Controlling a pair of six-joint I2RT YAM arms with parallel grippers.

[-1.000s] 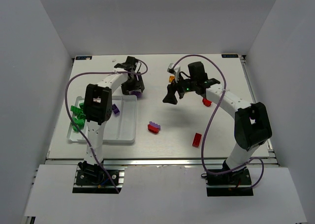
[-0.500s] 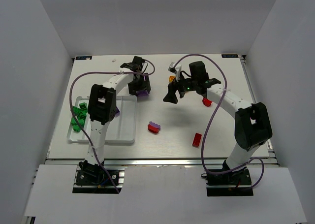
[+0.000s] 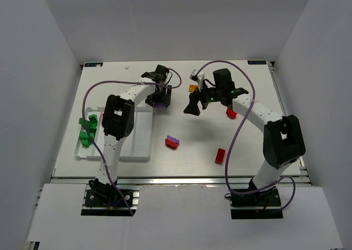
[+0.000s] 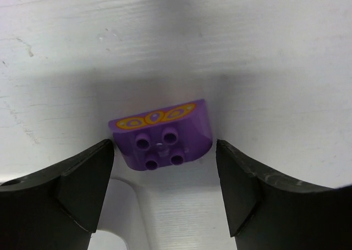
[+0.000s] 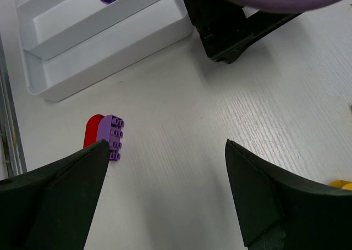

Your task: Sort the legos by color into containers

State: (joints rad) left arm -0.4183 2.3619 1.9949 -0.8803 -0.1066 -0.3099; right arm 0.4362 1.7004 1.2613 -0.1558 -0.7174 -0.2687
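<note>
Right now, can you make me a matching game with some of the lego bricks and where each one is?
Bricks:
1. green bricks
2. purple brick with orange ovals
3. orange brick
4. red-and-purple pair

Places:
A. between the open left jaws
B. on the table, just right of the tray
C. at the tray's left side
D. on the table, farther back than the other three

Pairs: 1-C, 2-A, 3-D, 4-B

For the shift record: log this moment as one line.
left gripper open, straddling purple brick | right gripper open, empty | green bricks in tray
</note>
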